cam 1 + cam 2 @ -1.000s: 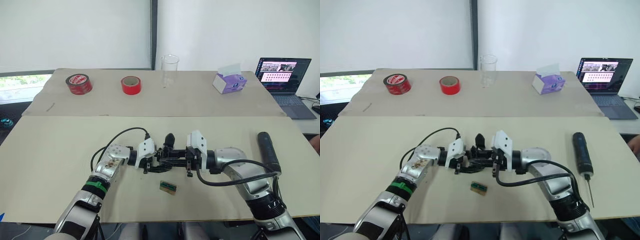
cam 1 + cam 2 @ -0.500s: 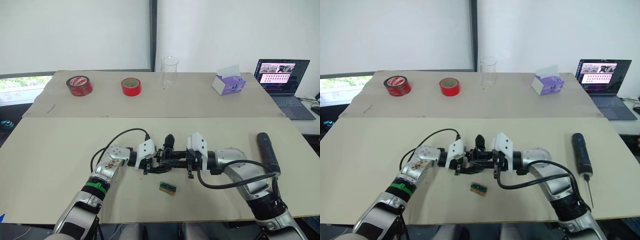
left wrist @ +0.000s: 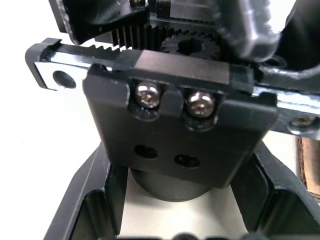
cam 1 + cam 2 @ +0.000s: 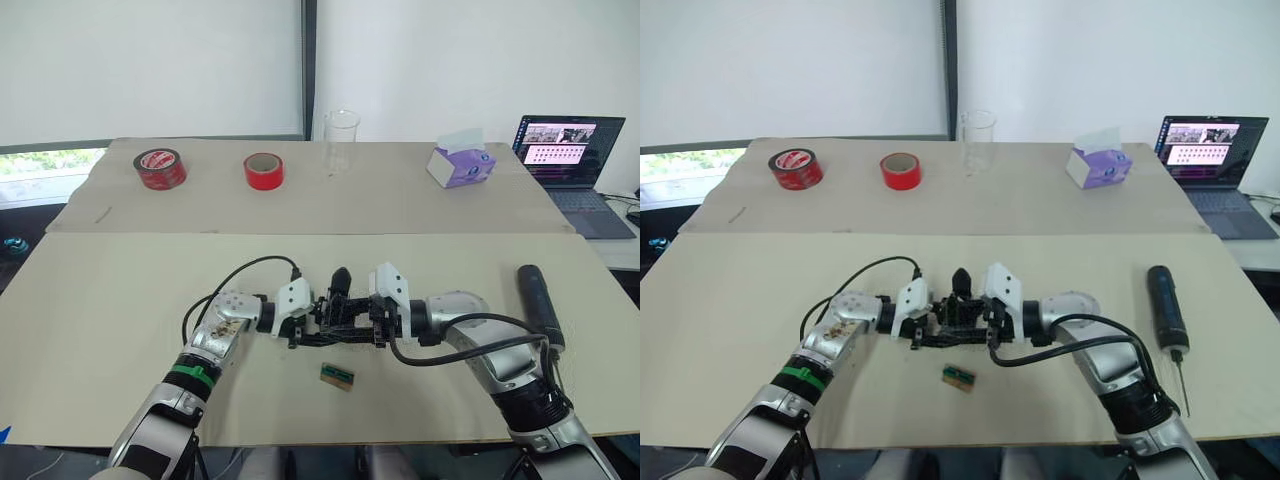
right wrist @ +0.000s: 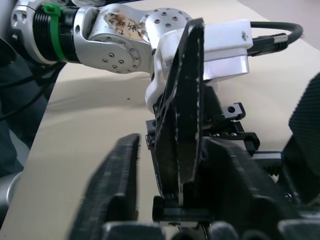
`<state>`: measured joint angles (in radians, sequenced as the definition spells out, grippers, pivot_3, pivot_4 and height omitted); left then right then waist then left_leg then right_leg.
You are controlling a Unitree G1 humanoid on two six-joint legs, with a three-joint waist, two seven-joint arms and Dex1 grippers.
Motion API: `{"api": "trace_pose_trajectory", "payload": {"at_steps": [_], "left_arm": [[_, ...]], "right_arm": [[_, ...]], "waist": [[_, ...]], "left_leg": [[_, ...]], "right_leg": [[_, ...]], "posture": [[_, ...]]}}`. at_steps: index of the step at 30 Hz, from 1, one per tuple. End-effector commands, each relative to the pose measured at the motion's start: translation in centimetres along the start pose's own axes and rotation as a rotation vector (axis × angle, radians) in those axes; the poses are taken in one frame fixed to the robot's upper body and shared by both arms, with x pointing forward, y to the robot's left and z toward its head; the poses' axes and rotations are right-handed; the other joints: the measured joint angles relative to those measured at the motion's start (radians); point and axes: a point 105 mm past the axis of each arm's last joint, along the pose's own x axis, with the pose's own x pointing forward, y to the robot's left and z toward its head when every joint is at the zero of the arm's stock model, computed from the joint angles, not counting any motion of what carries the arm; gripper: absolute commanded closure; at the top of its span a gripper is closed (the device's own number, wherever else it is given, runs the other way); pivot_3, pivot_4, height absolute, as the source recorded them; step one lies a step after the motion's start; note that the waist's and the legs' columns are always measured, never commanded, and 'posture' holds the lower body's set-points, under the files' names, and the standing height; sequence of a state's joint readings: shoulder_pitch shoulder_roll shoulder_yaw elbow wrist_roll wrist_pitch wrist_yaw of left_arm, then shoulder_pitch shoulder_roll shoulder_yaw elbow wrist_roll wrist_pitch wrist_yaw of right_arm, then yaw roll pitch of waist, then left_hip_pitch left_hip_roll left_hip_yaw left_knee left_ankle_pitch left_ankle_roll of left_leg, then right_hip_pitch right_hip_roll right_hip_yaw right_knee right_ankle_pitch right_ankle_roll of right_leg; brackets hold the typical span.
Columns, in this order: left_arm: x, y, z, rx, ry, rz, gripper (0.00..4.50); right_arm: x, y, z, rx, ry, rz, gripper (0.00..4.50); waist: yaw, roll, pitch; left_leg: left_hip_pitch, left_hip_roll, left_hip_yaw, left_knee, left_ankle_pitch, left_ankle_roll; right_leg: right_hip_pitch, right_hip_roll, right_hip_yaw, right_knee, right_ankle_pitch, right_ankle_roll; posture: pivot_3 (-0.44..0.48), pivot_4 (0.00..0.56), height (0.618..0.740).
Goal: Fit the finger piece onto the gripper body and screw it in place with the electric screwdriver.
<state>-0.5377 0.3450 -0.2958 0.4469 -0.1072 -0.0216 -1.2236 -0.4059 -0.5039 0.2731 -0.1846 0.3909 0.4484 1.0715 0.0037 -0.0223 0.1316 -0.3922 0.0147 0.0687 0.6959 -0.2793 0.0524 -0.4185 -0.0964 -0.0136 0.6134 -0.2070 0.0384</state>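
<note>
At the table's middle, my left gripper [image 4: 303,328] is shut on the gripper body [image 3: 180,130], a black block with a toothed rail and two screws. One pointed black finger [image 4: 340,281] sticks up from it. My right gripper [image 4: 372,325] meets it from the right. In the right wrist view a black tapered finger piece [image 5: 180,100] stands between that gripper's fingers [image 5: 117,195], pressed against the body, and the gripper is opening around it. The electric screwdriver [image 4: 1164,308] lies on the table at the right, bit toward me, apart from both grippers.
A small green-and-brown block [image 4: 337,376] lies just in front of the grippers. At the back stand two red tape rolls [image 4: 160,167] [image 4: 264,171], a clear beaker [image 4: 340,140], a purple tissue box [image 4: 459,165] and an open laptop [image 4: 567,160].
My right gripper has shifted slightly left, closer against the gripper body and the left gripper. The left arm and the screwdriver have stayed put.
</note>
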Motion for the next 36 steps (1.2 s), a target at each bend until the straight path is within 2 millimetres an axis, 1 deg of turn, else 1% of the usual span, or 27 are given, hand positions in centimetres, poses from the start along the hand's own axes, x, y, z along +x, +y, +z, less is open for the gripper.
{"api": "trace_pose_trajectory", "payload": {"at_steps": [1, 2, 3, 5, 8, 12, 14, 17, 18, 20, 22, 24, 26, 28, 29, 30, 32, 34, 36], "left_arm": [[-0.2, -0.1, -1.8, -0.051, 0.064, 0.019, 2.18], [-0.2, 0.0, -1.8, -0.061, 0.056, 0.025, 2.18], [-0.3, 0.0, -1.8, -0.073, 0.052, 0.029, 2.18], [-0.3, 0.0, -1.8, -0.082, 0.054, 0.029, 1.14], [-0.5, 0.5, -1.8, -0.054, 0.052, 0.07, 0.03], [-2.2, 0.1, -2.1, -0.045, 0.047, 0.074, 0.03], [-3.7, 0.0, -1.9, -0.047, 0.018, 0.086, 0.03], [-6.7, -0.1, -1.2, -0.043, -0.051, 0.14, 0.03], [-7.6, -0.1, -0.9, -0.044, -0.083, 0.158, 0.03], [-9.5, -0.3, 0.8, -0.005, -0.189, 0.189, 0.03], [-11.5, -0.2, 2.3, 0.006, -0.249, 0.24, 0.03], [-12.7, -0.5, 3.7, 0.024, -0.262, 0.245, 0.03], [-13.4, -1.2, 5.0, 0.056, -0.254, 0.201, 0.03], [-13.7, -1.6, 5.7, 0.043, -0.243, 0.165, 0.03], [-14.0, -1.6, 6.6, 0.037, -0.259, 0.155, 0.03], [-14.2, -1.8, 8.1, 0.039, -0.302, 0.136, 0.03], [-14.2, -2.3, 10.2, 0.048, -0.362, 0.093, 0.03], [-13.9, -2.8, 11.0, 0.042, -0.369, 0.055, 0.03], [-13.5, -3.0, 11.4, 0.03, -0.37, 0.038, 0.03]], "right_arm": [[-1.3, 0.1, 1.9, -0.069, -0.056, 0.007, 0.66], [-1.7, 0.3, 1.7, -0.067, -0.043, 0.014, 0.27], [-2.2, 0.3, 1.4, -0.07, -0.032, 0.009, 0.04], [-3.2, 0.4, 1.2, -0.066, -0.023, 0.005, 0.0], [-4.8, 0.6, 1.6, -0.066, -0.045, -0.019, 0.0], [-6.9, 1.6, 2.1, -0.063, -0.047, -0.075, 0.0], [-8.4, 1.8, 2.5, -0.063, -0.072, -0.162, 0.0], [-11.8, 2.2, 1.8, -0.067, -0.05, -0.337, 0.0], [-12.9, 2.2, 1.6, -0.074, -0.037, -0.406, 0.0], [-15.3, 2.0, 1.3, -0.065, -0.044, -0.572, 0.0], [-17.4, 2.9, 0.5, -0.057, -0.012, -0.686, 0.0], [-19.1, 4.0, 0.0, -0.057, 0.008, -0.79, 0.0], [-20.5, 4.9, 0.0, -0.058, -0.012, -0.91, 0.0], [-21.4, 5.4, -0.2, -0.046, -0.033, -0.986, 0.0], [-22.3, 5.9, -0.7, -0.033, -0.029, -1.057, 0.0], [-23.6, 6.7, -1.6, -0.022, -0.01, -1.161, 0.0], [-25.5, 8.0, -3.0, -0.003, 0.023, -1.32, 0.0], [-26.3, 8.8, -4.0, 0.024, 0.045, -1.404, 0.0], [-26.9, 8.9, -4.7, 0.057, 0.072, -1.465, 0.0]], "waist": [[0.003, 0.0, 0.0], [0.004, 0.0, 0.0], [0.005, 0.0, 0.0], [0.006, 0.0, 0.0], [0.008, 0.0, 0.001], [0.004, 0.0, 0.001], [0.0, 0.0, 0.001], [0.0, 0.0, 0.001], [0.002, 0.0, 0.002], [0.002, 0.0, 0.003], [0.011, 0.0, 0.004], [0.021, 0.0, 0.004], [0.023, 0.001, 0.004], [0.021, 0.002, 0.004], [0.019, 0.002, 0.005], [0.018, 0.002, 0.005], [0.021, 0.002, 0.005], [0.021, 0.003, 0.005], [0.011, 0.005, 0.005]], "left_leg": [[-0.001, 0.0, 0.0, 0.0, 0.0, 0.0], [-0.002, 0.0, 0.0, 0.001, 0.0, 0.0], [-0.002, 0.0, 0.0, 0.001, 0.0, 0.0], [-0.002, 0.0, 0.0, 0.001, 0.0, 0.0], [-0.002, 0.0, 0.0, 0.001, 0.0, 0.0], [-0.002, 0.001, 0.0, 0.0, 0.0, 0.0], [-0.002, 0.001, 0.0, -0.001, 0.0, 0.0], [-0.002, 0.002, 0.0, -0.002, 0.0, 0.0], [-0.002, 0.002, 0.0, -0.002, 0.0, 0.0], [-0.003, 0.002, 0.0, -0.002, 0.0, 0.0], [-0.004, 0.002, 0.0, -0.001, 0.0, 0.0], [-0.006, 0.001, -0.001, -0.001, 0.0, 0.0], [-0.007, 0.0, 0.0, -0.001, 0.0, 0.0], [-0.006, 0.0, 0.0, -0.001, 0.0, 0.0], [-0.006, -0.001, 0.001, -0.001, 0.0, 0.0], [-0.006, -0.001, 0.001, -0.001, 0.0, 0.0], [-0.006, -0.001, 0.001, 0.0, 0.0, 0.0], [-0.006, 0.0, 0.0, -0.001, 0.0, 0.0], [-0.006, 0.0, 0.001, -0.001, 0.0, 0.0]], "right_leg": [[-0.001, 0.0, 0.0, 0.0, 0.0, 0.0], [-0.002, 0.0, 0.0, 0.0, 0.0, 0.0], [-0.001, 0.0, 0.0, 0.0, 0.0, 0.0], [-0.001, 0.0, 0.0, 0.0, 0.0, 0.0], [-0.002, 0.001, 0.0, 0.0, 0.0, 0.0], [-0.002, 0.002, 0.0, 0.0, 0.0, 0.0], [-0.003, 0.002, 0.0, -0.001, 0.0, 0.0], [-0.004, 0.002, 0.0, 0.0, 0.0, -0.001], [-0.004, 0.002, 0.0, 0.0, -0.001, -0.001], [-0.004, 0.0, 0.0, 0.0, 0.0, -0.001], [-0.004, -0.003, 0.0, -0.001, 0.0, 0.0], [-0.005, -0.006, -0.002, -0.001, 0.0, 0.0], [-0.005, -0.008, -0.003, -0.002, 0.0, 0.0], [-0.004, -0.008, -0.002, -0.003, 0.0, 0.001], [-0.004, -0.008, -0.001, -0.003, -0.001, 0.0], [-0.003, -0.008, -0.001, -0.003, -0.001, -0.001], [-0.004, -0.005, -0.002, -0.003, -0.003, -0.001], [-0.004, -0.003, -0.001, -0.002, -0.004, 0.0], [-0.004, -0.002, 0.001, -0.002, -0.005, 0.0]], "posture": [[0.0, 0.15, 0.74], [0.0, 0.15, 0.74], [0.0, 0.15, 0.74], [0.0, 0.15, 0.74], [0.0, 0.15, 0.74], [0.0, 0.15, 0.74], [0.0, 0.15, 0.74], [0.0, 0.15, 0.74], [0.0, 0.15, 0.74], [0.0, 0.15, 0.74], [0.0, 0.15, 0.74], [0.0, 0.15, 0.74], [0.0, 0.15, 0.74], [0.0, 0.15, 0.74], [0.0, 0.15, 0.74], [0.0, 0.15, 0.74], [0.0, 0.15, 0.74], [0.0, 0.15, 0.74], [0.0, 0.15, 0.74]]}}
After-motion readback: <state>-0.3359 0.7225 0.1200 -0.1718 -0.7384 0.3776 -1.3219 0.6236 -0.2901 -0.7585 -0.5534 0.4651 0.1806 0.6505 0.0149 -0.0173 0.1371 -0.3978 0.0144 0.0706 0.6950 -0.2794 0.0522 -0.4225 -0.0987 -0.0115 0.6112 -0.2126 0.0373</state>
